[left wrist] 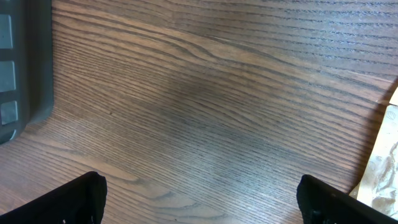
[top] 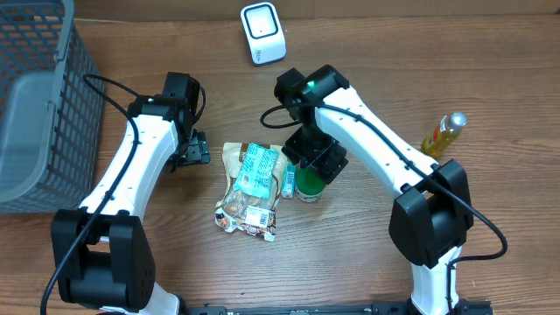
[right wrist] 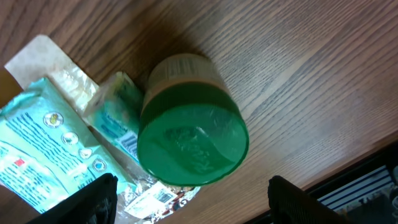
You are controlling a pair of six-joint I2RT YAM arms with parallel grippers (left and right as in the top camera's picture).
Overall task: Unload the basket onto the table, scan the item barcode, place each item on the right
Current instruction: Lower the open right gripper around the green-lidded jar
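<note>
The white barcode scanner [top: 262, 33] stands at the back of the table. A jar with a green lid [top: 307, 184] [right wrist: 193, 140] stands upright beside a pile of packets [top: 248, 192]. My right gripper [top: 315, 166] [right wrist: 191, 181] hangs open right over the jar, one finger on each side of the lid and clear of it. A small teal pack [right wrist: 115, 118] leaning against the jar shows a barcode. My left gripper [top: 194, 150] [left wrist: 200, 182] is wide open over bare wood, just left of the packets, holding nothing.
A grey mesh basket [top: 39, 105] [left wrist: 25, 62] fills the left side. A yellow oil bottle [top: 442, 133] stands at the right. A teal wipes pack [top: 255, 169] [right wrist: 37, 137] lies on top of a foil packet [top: 245, 214].
</note>
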